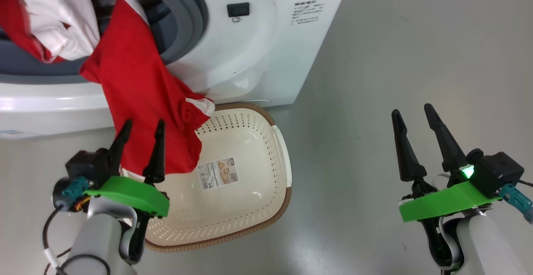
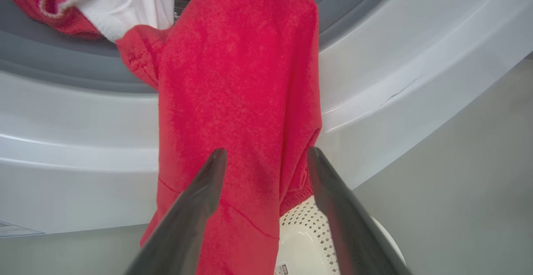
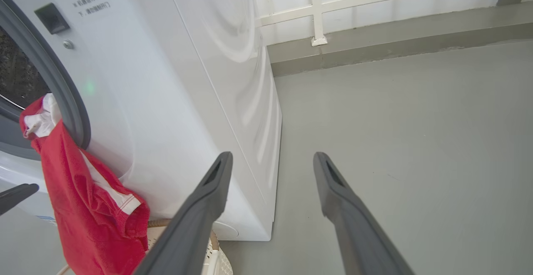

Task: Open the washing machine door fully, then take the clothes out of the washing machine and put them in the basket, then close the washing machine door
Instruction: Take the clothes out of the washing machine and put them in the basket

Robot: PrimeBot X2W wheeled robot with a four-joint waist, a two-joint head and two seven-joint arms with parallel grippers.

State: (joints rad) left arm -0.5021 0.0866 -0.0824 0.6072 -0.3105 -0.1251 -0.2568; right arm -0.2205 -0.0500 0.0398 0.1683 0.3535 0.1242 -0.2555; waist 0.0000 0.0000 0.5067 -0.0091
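Low before the drum opening, the left gripper (image 1: 144, 121) is standing with its jaws fully open, clamping nothing. The bright red garment with white trim (image 1: 133, 79) is hanging just beyond its tips, draping from the big white front-loading washing machine (image 1: 258, 50) into the cream perforated plastic basket (image 1: 250, 150) — contact I cannot tell. The right gripper (image 1: 411, 109) is gaping likewise, empty, over the grey floor (image 1: 395, 58). The right wrist view is adding a white railing (image 3: 316, 8) behind the machine; the head view, a sticker (image 1: 218, 174) on the basket's bottom.
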